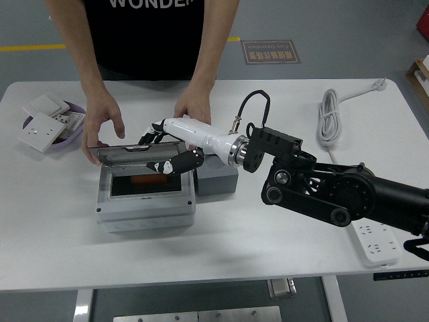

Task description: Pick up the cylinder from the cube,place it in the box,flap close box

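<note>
The right hand (pixel 164 146) has its fingers spread and holds nothing; it rests on the clear lid (pixel 137 152) of the grey box (pixel 146 194). A person's hands (pixel 100 124) touch the box's back. The white table (pixel 221 235) stands on a grey floor (pixel 322 33). The orange cylinder (pixel 143 180) lies inside the box, beside the grey cube (pixel 216 180).

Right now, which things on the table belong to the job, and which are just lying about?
Job: grey box, its clear lid, orange cylinder inside, grey cube, right robot hand on the lid.

Lying about: purple bowl of white switch plates, coiled white cable, power strip.
</note>
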